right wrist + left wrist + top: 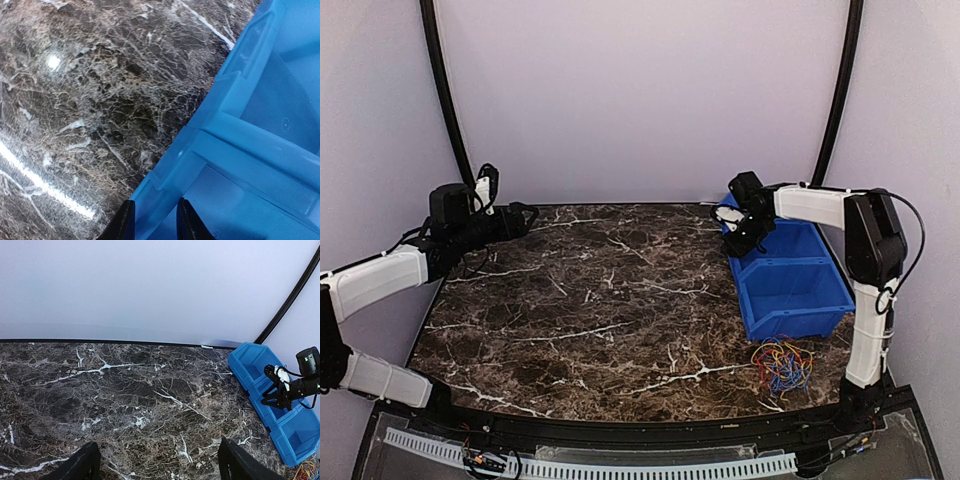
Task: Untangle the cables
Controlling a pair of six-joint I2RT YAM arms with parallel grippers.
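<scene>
Cables [781,366] are bunched at five o'clock on the table [600,300], near the bin [790,290]. Left gripper [160,461] is spread wide at ten o'clock. Right gripper [154,222] is narrowly parted over the bin wall at two o'clock; whether the wall is pinched cannot be told.

Small tangled bunch of cables [782,366]: thin, short, flexible strands in yellow, blue and red. Lying loose and flat, just beside the near wall of the blue bin [790,312], outside it, on the side facing the arm bases. Strands looped and crossed over one another, not separated. Contact with the bin not discernible.
</scene>
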